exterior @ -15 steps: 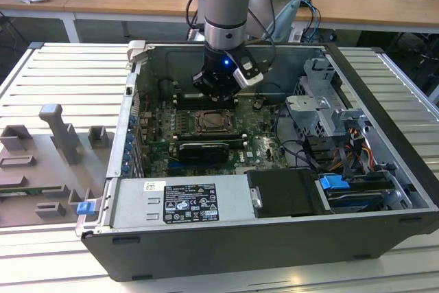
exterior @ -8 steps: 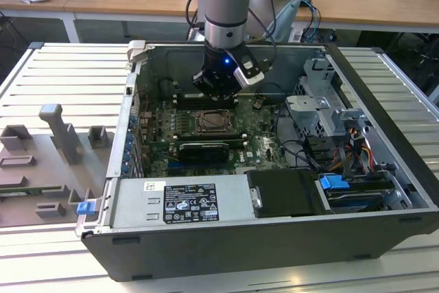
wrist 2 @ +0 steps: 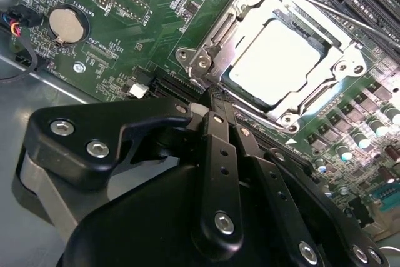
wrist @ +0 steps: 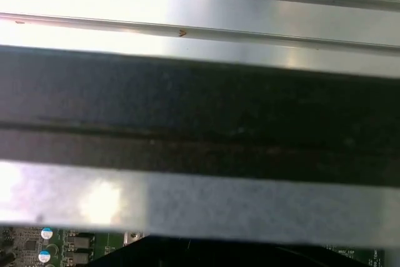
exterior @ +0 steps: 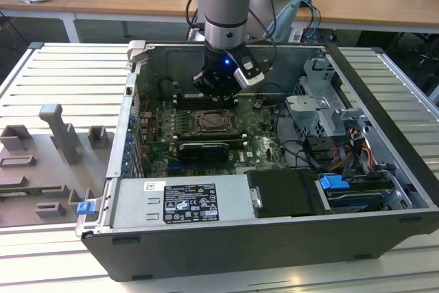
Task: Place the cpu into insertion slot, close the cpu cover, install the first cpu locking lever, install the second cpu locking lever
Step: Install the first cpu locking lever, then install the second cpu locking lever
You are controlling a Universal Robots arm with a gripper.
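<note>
In the second wrist view, the small flat pale silver cpu point(wrist 2: 273, 62) sits in the square dark-rimmed insertion slot point(wrist 2: 312, 40) in the upper right of the frame. The thin grey metal cpu cover point(wrist 2: 225, 45) lies flat around it, so the chip shows through its window. The black gripper point(wrist 2: 215, 101) is pinched shut just beside the cover's corner, with nothing between its fingers point(wrist 2: 219, 148). In the exterior view, the gripper point(exterior: 216, 97) hangs over the green board point(exterior: 264, 128), mid frame.
</note>
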